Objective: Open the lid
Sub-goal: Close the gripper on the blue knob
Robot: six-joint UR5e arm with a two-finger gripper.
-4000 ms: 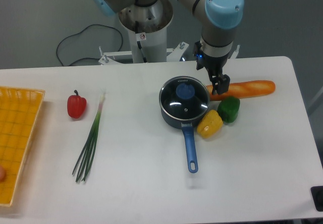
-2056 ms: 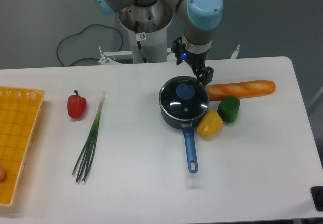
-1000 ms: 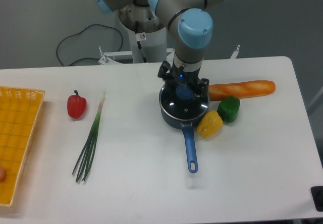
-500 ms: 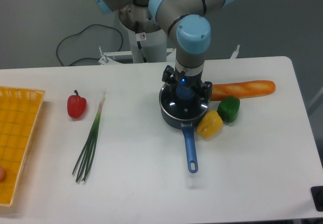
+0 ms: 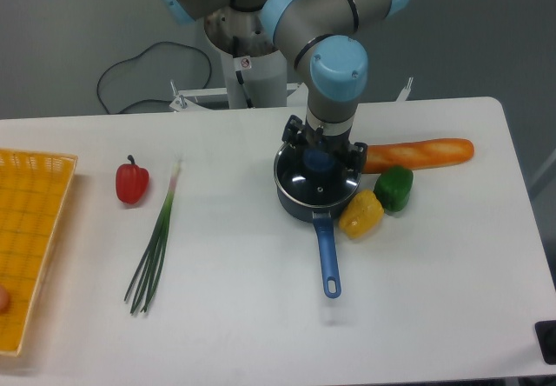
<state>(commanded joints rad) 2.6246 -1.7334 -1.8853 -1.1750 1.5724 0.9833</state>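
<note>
The gripper (image 5: 320,156) hangs directly over the blue knob of the 1 lid (image 5: 317,183), which sits on the 1 saucepan (image 5: 323,216); I cannot tell whether its fingers are spread or pinching the knob. Right of the saucepan lie 1 baguette (image 5: 420,153), 1 green pepper (image 5: 395,187) and 1 yellow pepper (image 5: 361,214). Left of it lie 1 bunch of green onions (image 5: 155,247), 1 red pepper (image 5: 131,183) and 1 yellow basket (image 5: 26,238).
</note>
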